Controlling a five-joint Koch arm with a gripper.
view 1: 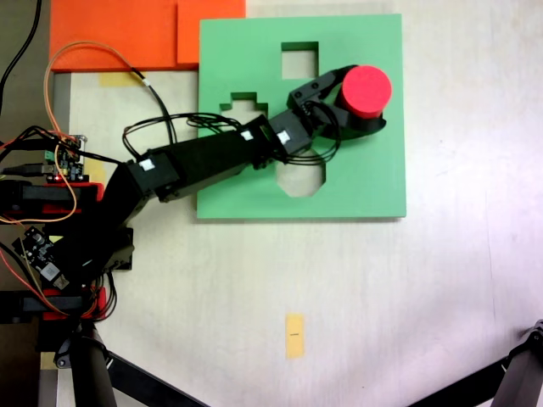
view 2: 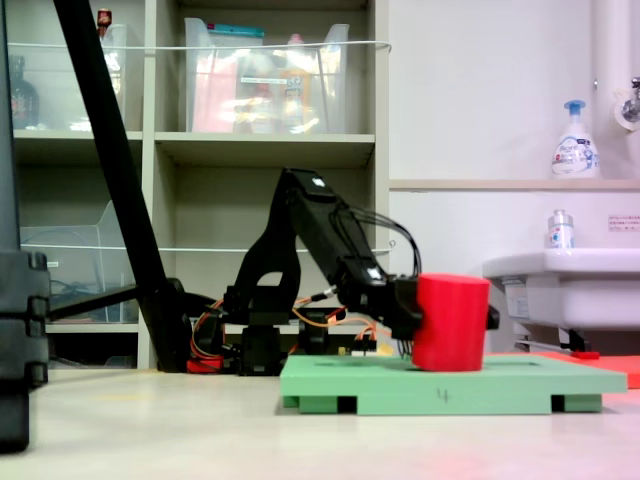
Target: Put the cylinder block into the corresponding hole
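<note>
Jaws are clamped on the red cylinder block (view 1: 366, 90), upper right of the green board (view 1: 373, 186) in the first exterior view. The round hole isn't visible under it, so it could catch the rim and tilt.

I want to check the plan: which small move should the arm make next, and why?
Probably lower the red cylinder straight down: the gripper holds it over the green board's right side, its base at board level, and no round hole is visible, likely hidden underneath.
</note>
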